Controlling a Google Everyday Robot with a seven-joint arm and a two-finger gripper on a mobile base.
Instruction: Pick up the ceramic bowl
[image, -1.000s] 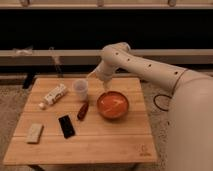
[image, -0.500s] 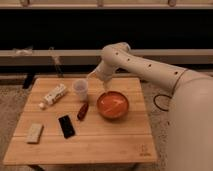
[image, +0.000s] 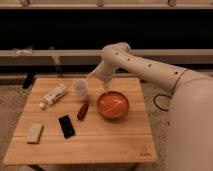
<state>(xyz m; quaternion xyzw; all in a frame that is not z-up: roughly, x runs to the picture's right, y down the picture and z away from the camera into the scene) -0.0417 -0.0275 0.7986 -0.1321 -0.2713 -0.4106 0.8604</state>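
Observation:
The ceramic bowl (image: 112, 104) is round and shallow, glossy orange-red inside and darker outside. It sits on the wooden table (image: 110, 145), right of centre. The white arm reaches in from the right, bends at an elbow above the table's far edge and comes down. My gripper (image: 104, 86) is at the bowl's far-left rim, well above it, between the bowl and a small translucent plastic cup (image: 80, 88).
A white bottle (image: 54, 95) lies at the far left. A small dark red object (image: 83, 110) lies left of the bowl. A black phone-like slab (image: 66, 126) and a beige block (image: 34, 132) lie at the front left. A dark shelf runs behind the table.

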